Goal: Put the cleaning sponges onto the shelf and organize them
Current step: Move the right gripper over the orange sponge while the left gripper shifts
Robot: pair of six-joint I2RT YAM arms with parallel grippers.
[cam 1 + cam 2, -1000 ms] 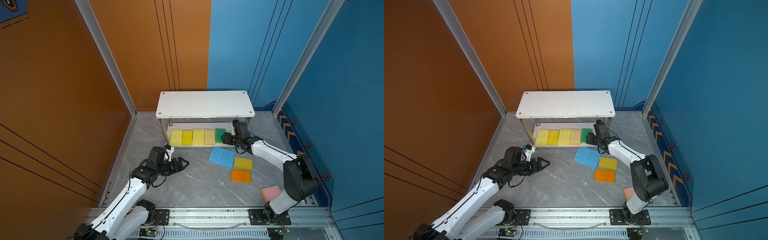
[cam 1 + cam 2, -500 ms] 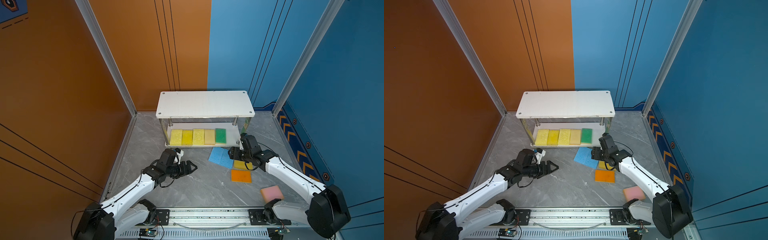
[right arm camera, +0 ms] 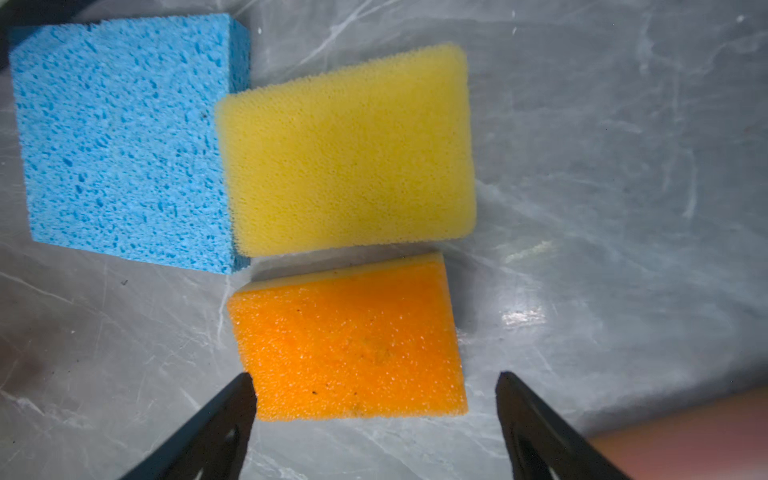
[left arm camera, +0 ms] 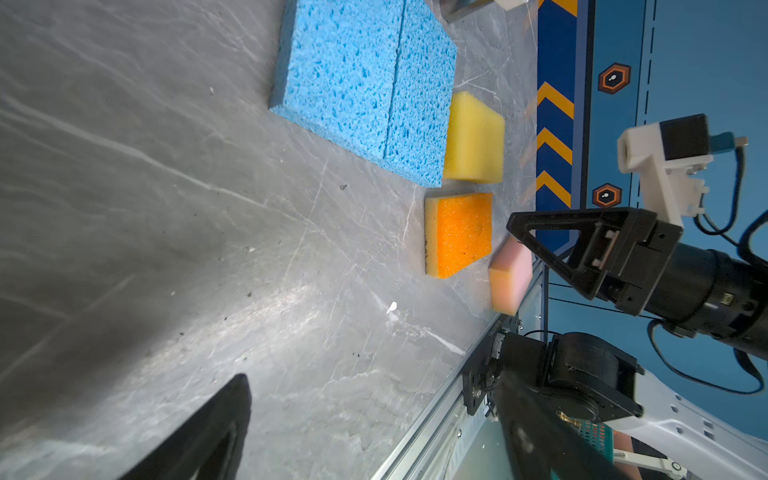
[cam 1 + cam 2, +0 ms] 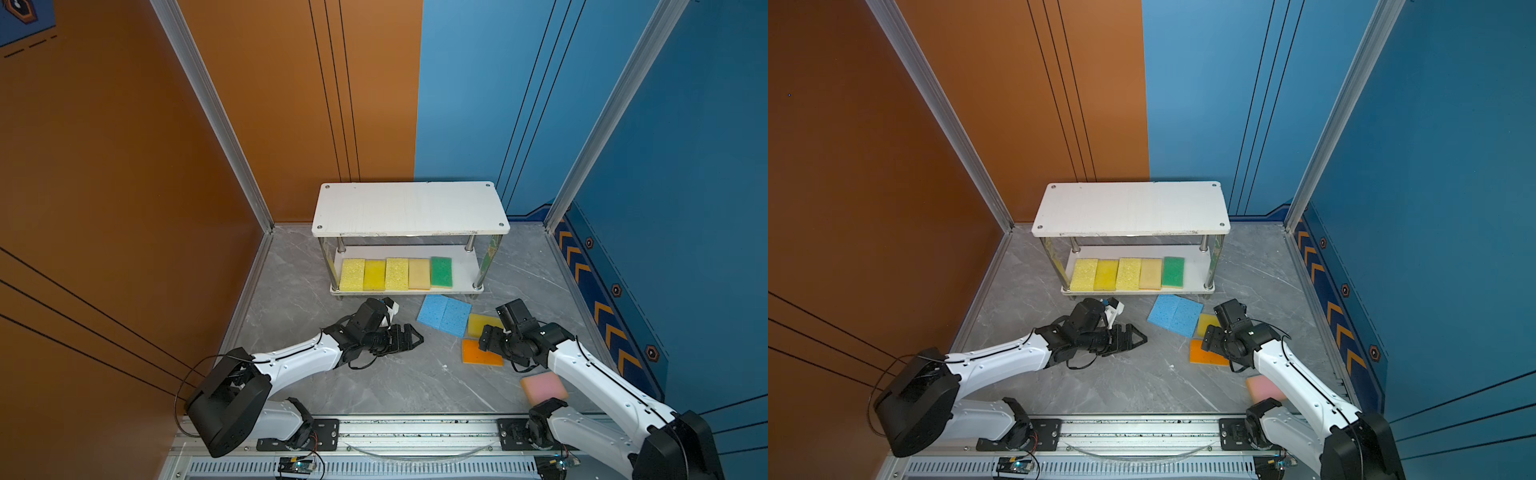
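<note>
Grey marbled worktop (image 5: 395, 386) spans the cell floor.

Small white two-tier shelf (image 5: 409, 208) (image 5: 1131, 208), two rectangular boards on four shiny metal posts, stands at the far side of the worktop, near the back wall.

White-and-black left arm (image 5: 299, 357) reaches from the near-left base toward the middle. The left end effector (image 5: 415, 337) hangs over bare worktop, left of the loose sponges. Its jaws are spread wide and hold nothing; the left wrist view shows only worktop between the fingers.

White-and-black right arm (image 5: 590, 374) reaches in from the near-right base. The right end effector (image 3: 374, 380) (image 5: 486, 345) points down at the orange-faced sponge. It is released, with the fingertips apart on either side of that sponge's near end. Whether a tip touches the sponge cannot be told.

On the shelf's lower board lie five flat rectangular sponges in a row, side by side. From the left these are three yellow sponges (image 5: 375, 275), one beige sponge (image 5: 419, 273) and one green-faced sponge (image 5: 441, 272), which sits slightly further back.

Five more lie loose on the worktop, in front of the shelf's right half:
- Two light blue porous sponges (image 5: 444, 314) (image 4: 361, 83) lie edge to edge, skewed to the shelf.
- Soft yellow sponge (image 3: 349, 149) (image 5: 482, 324) presses against the right-hand blue one.
- Orange-faced sponge (image 3: 349, 340) (image 5: 476, 353), with a pale yellow backing, lies just nearside of the soft yellow sponge, a narrow gap between them.
- Pink sponge (image 5: 544, 386) (image 4: 511, 274), with a peach underlayer, lies nearest the front rail, beside the right arm and apart from the rest.
</note>
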